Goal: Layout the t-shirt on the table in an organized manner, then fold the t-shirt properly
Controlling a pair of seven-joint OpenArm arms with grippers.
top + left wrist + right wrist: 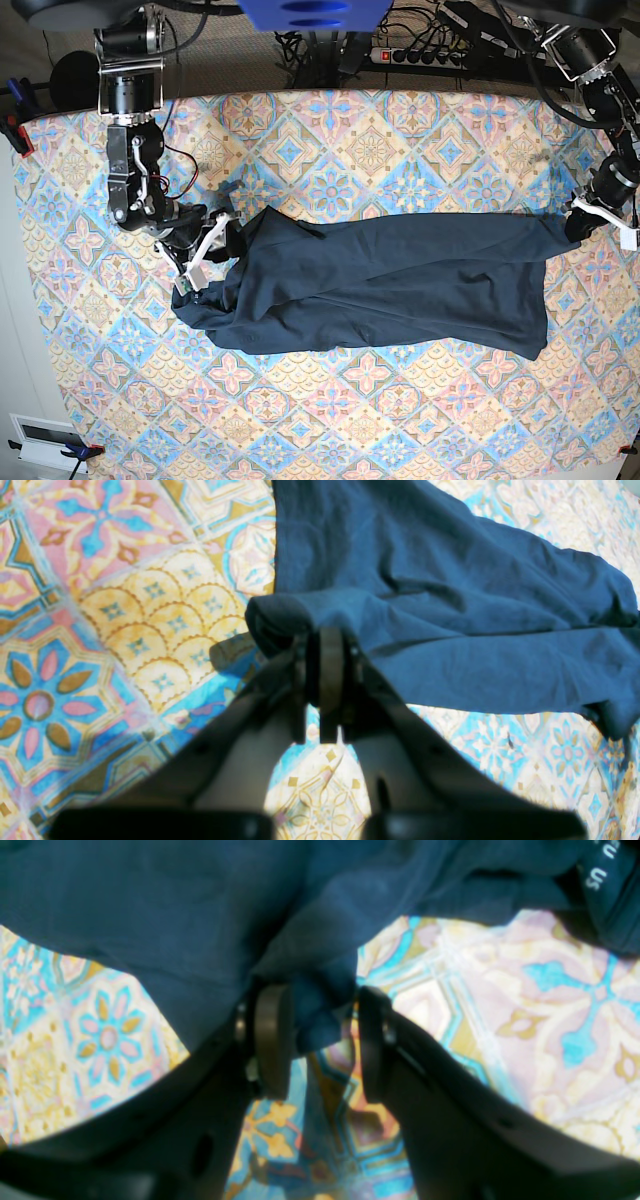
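Wide patterned table (330,130) fills the base view, pastel diamond tiles running edge to edge, with a power strip (425,55) and tangled cables at the view's lower left corner. The t-shirt (400,285) lies stretched across the middle as a long dark band, rumpled and bunched at the base view's left end, flatter toward the right. Bare cloth shows in front of and behind the garment. The left gripper (325,680), out near the table's edge on the base view's right, has its jaws pressed together on a corner of the fabric, the wrist view showing a fold of it wrapped over the tips. The right gripper (320,1040) sits at the bunched end, jaws parted with a tongue of fabric hanging between the pads; its wrist view alone catches white lettering on a label (602,865) at top right.
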